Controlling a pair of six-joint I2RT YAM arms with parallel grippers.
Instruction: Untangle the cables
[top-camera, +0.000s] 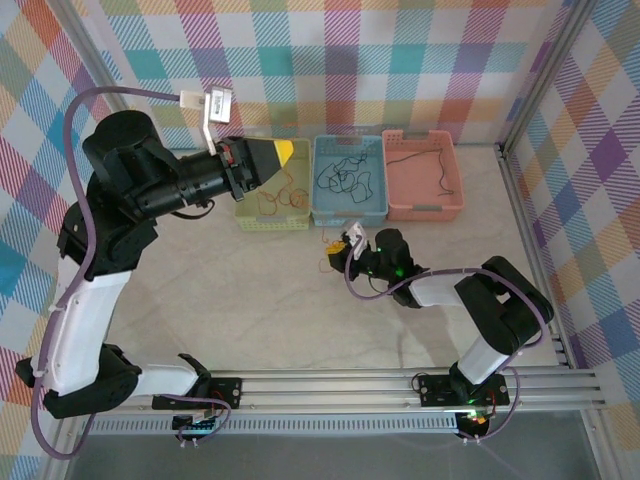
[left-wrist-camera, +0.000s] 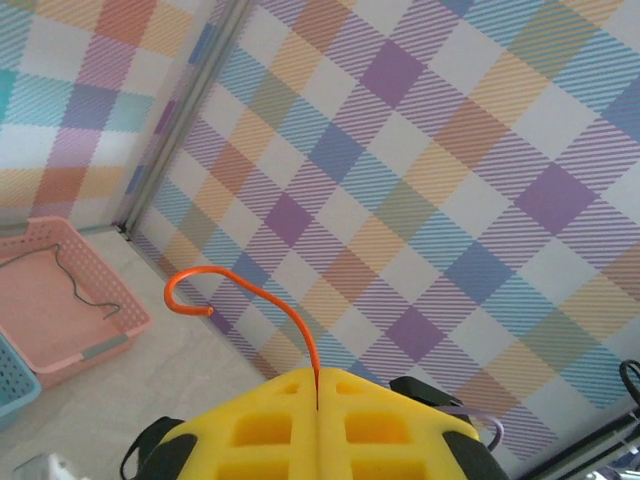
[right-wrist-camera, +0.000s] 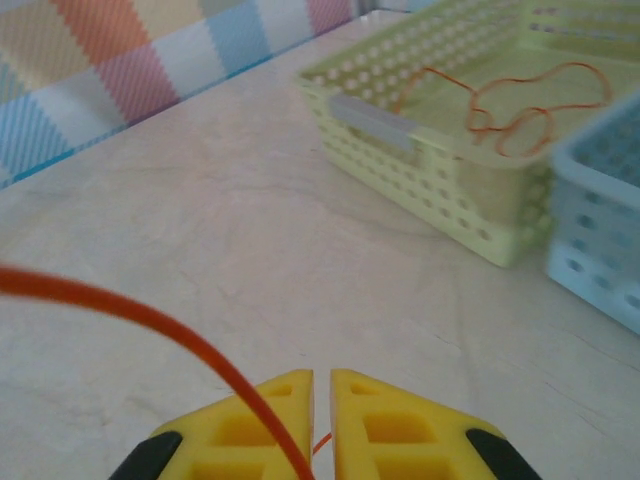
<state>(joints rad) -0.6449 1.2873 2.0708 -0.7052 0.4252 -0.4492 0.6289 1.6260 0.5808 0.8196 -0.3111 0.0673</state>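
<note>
Right gripper (right-wrist-camera: 321, 378), low over table (right-wrist-camera: 200, 200): jaws almost together, not gripping the orange wire (right-wrist-camera: 150, 318). Left gripper (left-wrist-camera: 317, 380), raised over green basket (top-camera: 270, 223): clamped on curled orange strand (left-wrist-camera: 285, 310). Risk: thin strand slips free or springs away on release.

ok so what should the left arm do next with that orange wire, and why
Probably let the orange wire down onto the table in front of the baskets, so the right arm can go on untangling it. The left fingers are shut on an orange wire, and the right gripper is low over the table beside orange wire, so it can take over there.
</note>
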